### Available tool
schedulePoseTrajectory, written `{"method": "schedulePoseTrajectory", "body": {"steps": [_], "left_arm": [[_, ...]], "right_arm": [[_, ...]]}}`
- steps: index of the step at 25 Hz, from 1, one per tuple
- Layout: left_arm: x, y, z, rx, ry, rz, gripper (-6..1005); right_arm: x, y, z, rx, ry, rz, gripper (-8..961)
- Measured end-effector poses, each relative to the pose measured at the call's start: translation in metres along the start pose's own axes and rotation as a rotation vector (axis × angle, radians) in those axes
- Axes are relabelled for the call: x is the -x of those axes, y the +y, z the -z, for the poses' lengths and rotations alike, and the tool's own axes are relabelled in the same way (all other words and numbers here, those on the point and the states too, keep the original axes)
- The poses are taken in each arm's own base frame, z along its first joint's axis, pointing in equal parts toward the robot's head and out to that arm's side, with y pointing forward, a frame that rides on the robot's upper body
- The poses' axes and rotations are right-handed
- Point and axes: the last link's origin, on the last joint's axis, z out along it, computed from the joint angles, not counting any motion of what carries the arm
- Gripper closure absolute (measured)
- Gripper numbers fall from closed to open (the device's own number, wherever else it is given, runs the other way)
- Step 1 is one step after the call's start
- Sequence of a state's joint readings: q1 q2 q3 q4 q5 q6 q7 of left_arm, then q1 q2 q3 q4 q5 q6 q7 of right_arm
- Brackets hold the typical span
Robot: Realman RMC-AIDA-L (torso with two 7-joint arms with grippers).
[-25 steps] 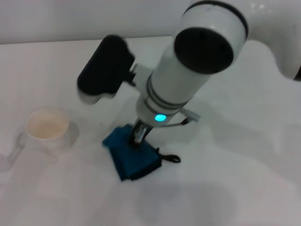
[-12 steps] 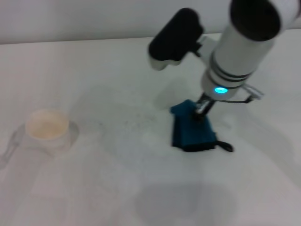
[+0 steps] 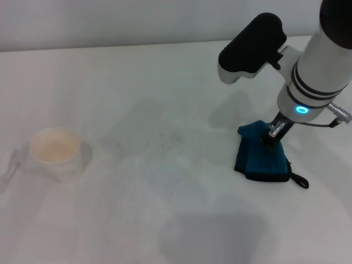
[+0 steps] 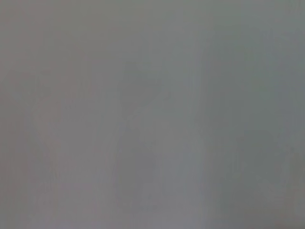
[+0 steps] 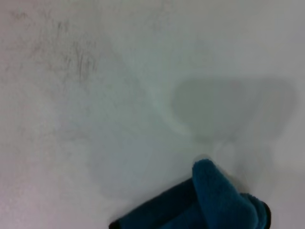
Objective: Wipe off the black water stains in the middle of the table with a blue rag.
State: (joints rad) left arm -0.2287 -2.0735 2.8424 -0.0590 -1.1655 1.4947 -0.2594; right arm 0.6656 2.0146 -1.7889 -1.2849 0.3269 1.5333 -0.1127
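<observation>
My right gripper [image 3: 273, 134] is shut on the top fold of the blue rag [image 3: 260, 158], pressing it on the white table [image 3: 165, 220] at the right. The rag's black loop tag [image 3: 300, 181] trails on the side nearer me. The rag also shows in the right wrist view [image 5: 209, 205]. No dark puddle shows. Only faint thin grey streaks [image 3: 165, 135] mark the table's middle, and they also show in the right wrist view [image 5: 78, 59]. The left gripper is out of view; its wrist view shows only plain surface.
A white paper cup [image 3: 55, 149] stands at the left of the table. The table's far edge [image 3: 110, 47] runs along the back. The right arm's black and white wrist [image 3: 286, 60] hangs over the table's right part.
My right gripper has dragged the blue rag from the left of the table's middle across to the right. The spot it crossed shows only faint streaks. The cup has not moved.
</observation>
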Motion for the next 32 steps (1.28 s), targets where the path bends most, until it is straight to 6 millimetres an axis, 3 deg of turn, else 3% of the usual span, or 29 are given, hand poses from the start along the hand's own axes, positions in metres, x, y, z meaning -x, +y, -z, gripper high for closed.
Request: {"method": "schedulePoseTrajectory", "body": {"steps": [16,22,27,32], "left_arm": [[-0.0003,-0.0019,-0.0055,-0.003,-0.005,-0.008,121],[-0.0004,-0.0022,-0.0072,-0.002,-0.006,-0.009,119],[-0.0007,-0.0031,-0.0077,-0.005,-0.005,-0.010,119],[-0.0011,-0.0052,-0.0074,-0.014,-0.003,-0.012,120]], "right_arm": [[-0.0047,-0.0036,-0.0077,0.025,-0.003,-0.005,911],[-0.0037,0.0039,-0.0079,0.071,-0.010,0.016,901],[-0.0020,0.0049,-0.0062,0.083,-0.026,0.015,679],[-0.0005,0.0014,-0.0042,0.075,-0.033,0.005,619]]}}
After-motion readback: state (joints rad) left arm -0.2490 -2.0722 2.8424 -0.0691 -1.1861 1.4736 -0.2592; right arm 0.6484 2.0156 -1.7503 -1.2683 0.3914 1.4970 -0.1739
